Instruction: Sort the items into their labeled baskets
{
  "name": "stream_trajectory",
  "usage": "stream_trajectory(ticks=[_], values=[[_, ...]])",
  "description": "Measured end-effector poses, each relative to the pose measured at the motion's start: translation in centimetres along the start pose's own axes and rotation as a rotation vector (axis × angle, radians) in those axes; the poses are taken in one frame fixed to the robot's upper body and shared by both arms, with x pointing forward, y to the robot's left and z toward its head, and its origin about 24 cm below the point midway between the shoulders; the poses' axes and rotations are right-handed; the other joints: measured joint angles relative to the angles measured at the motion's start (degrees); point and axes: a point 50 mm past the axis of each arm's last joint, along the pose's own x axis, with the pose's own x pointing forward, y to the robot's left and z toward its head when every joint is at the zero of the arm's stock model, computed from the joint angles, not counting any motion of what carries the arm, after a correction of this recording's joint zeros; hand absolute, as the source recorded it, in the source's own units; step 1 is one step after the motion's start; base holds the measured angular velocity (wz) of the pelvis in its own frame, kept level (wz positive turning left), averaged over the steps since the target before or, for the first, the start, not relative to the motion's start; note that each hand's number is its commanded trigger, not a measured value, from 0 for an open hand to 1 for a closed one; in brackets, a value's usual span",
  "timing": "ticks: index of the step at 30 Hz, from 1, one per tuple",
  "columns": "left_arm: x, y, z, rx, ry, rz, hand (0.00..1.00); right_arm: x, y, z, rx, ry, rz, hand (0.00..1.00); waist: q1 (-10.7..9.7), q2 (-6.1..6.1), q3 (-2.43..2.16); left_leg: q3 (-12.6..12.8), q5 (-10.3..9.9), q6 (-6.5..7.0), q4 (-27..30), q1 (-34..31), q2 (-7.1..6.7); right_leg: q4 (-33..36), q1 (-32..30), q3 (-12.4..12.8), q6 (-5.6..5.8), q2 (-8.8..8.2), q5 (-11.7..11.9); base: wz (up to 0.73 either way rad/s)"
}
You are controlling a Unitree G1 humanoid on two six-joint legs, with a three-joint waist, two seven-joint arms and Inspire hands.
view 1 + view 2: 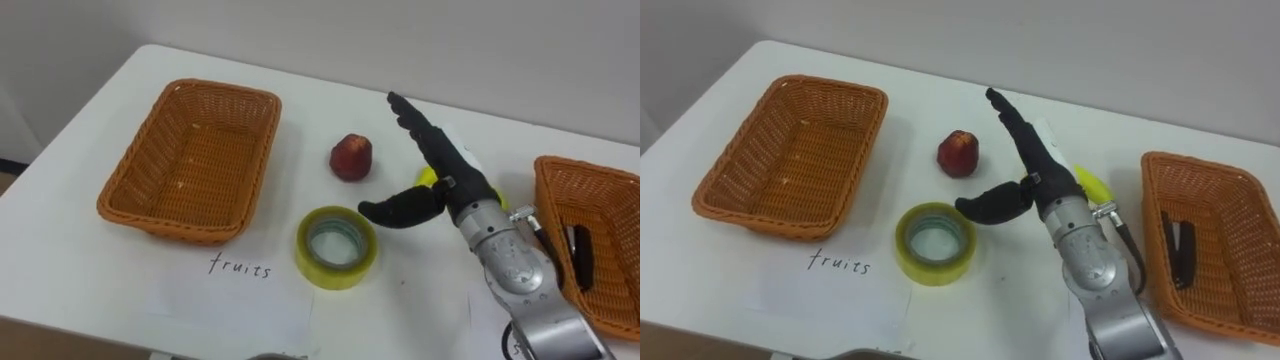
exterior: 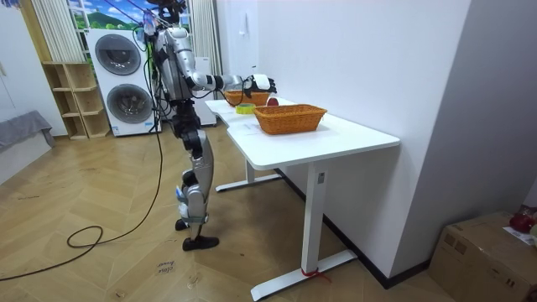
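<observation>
The right hand [image 1: 452, 178] was held mid-frame (fingers straight, thumb spread); the apple [image 1: 351, 157] was seen just left of it.

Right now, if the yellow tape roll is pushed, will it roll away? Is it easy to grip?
The tape roll lies flat on the table, so a push would probably slide it, not roll it. It looks like a stiff ring, likely keeping its shape when grasped. Its glossy wall may be slippery for the open right hand.
</observation>
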Motion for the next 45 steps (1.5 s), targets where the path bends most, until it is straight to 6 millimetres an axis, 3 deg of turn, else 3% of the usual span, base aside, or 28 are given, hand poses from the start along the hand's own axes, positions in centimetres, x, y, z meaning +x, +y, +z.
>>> stream_trajectory(ticks=[16,45], values=[[-0.2,-0.5,-0.1,0.033,0.017,-0.003,0.0,0.2,2.7,0.1,-0.017,0.021,0.092,0.0,0.22,1.66,-0.3,-0.48,0.0,-0.02,0.0,-0.35,-0.1,0.12,-0.15,-0.44,0.02,0.13,0.01,0.01],[-0.3,-1.2,0.5,0.018,0.009,-0.015,0.0,0.3,4.1,-0.7,-0.119,0.085,0.149,0.0,0.42,1.14,-0.23,-0.64,0.07,0.07,-0.57,-0.25,-0.11,0.06,-0.43,0.01,0.03,0.09,0.01,0.0]])
